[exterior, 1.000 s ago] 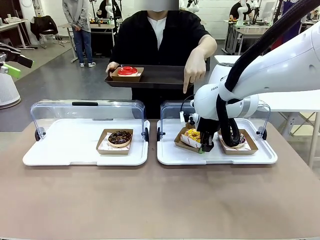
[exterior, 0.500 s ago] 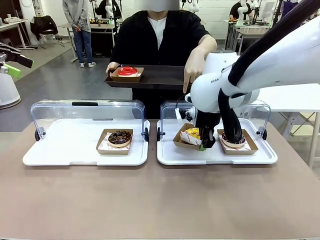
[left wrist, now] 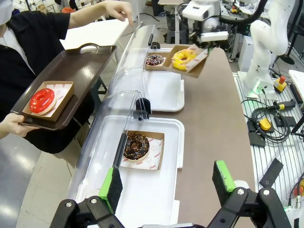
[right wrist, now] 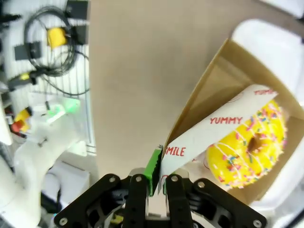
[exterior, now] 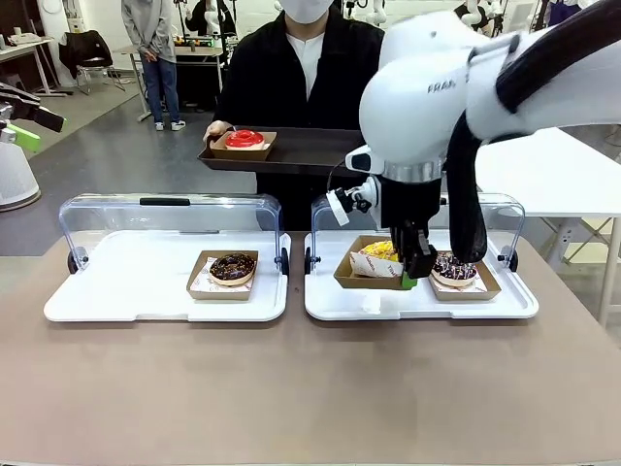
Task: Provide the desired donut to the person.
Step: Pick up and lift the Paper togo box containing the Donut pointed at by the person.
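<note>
My right gripper (exterior: pixel 415 277) is shut on the near edge of a cardboard box (exterior: pixel 361 273) that holds a yellow sprinkled donut (exterior: pixel 381 250). The box hangs tilted a little above the right white tray (exterior: pixel 417 306). In the right wrist view my fingers (right wrist: pixel 159 178) pinch the box wall and its printed paper beside the yellow donut (right wrist: pixel 251 149). The person (exterior: pixel 301 68) stands across the table holding a brown tray (exterior: pixel 310 150) with a red donut (exterior: pixel 245 139). High off to the left of the left white tray, my left gripper (left wrist: pixel 166 183) is open with nothing in it.
A chocolate donut (exterior: pixel 233 267) sits in a box on the left tray (exterior: pixel 116 291). A dark sprinkled donut (exterior: pixel 454 267) stays in its box on the right tray. Clear lids (exterior: pixel 165 218) stand open behind both trays. The person's other hand (left wrist: pixel 118 7) reaches over the lids.
My right arm has risen and swung up, lifting the box with the yellow donut off the right tray. The person's pointing hand has gone out of the front view.
</note>
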Controlling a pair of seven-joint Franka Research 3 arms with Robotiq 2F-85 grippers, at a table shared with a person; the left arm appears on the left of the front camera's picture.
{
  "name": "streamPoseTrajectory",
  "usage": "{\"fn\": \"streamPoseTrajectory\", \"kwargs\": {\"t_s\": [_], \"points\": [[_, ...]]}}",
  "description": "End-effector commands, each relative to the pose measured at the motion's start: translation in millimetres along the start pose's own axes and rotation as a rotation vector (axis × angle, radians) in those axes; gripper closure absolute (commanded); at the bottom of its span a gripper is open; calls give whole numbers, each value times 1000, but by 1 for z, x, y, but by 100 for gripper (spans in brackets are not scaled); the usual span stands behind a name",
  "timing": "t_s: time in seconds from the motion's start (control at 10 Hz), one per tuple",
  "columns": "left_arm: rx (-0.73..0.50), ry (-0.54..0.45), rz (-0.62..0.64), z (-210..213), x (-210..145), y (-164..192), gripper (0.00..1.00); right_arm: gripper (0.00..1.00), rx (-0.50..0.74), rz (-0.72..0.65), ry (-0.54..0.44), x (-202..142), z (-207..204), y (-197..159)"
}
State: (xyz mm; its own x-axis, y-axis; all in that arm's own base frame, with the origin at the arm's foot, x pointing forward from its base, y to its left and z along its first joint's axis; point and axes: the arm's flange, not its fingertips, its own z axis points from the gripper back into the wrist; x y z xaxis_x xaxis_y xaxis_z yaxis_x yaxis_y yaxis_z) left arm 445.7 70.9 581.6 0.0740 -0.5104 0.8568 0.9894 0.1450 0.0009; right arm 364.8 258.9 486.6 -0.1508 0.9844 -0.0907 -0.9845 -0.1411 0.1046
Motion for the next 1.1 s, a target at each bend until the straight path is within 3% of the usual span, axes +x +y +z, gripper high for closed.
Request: {"fn": "streamPoseTrajectory", "kwargs": {"t_s": [0.0,0.3,0.5,1.0], "points": [[-2,-11,16,1,2,-1,0,100,-9,86,-22,8,27,44],[-2,-11,16,1,2,-1,0,100,-57,195,-47,23,87,73],[-2,-11,16,1,2,-1,0,100,-82,254,-53,29,131,66],[-2,-11,16,1,2,-1,0,100,-110,433,39,15,177,-36]]}}
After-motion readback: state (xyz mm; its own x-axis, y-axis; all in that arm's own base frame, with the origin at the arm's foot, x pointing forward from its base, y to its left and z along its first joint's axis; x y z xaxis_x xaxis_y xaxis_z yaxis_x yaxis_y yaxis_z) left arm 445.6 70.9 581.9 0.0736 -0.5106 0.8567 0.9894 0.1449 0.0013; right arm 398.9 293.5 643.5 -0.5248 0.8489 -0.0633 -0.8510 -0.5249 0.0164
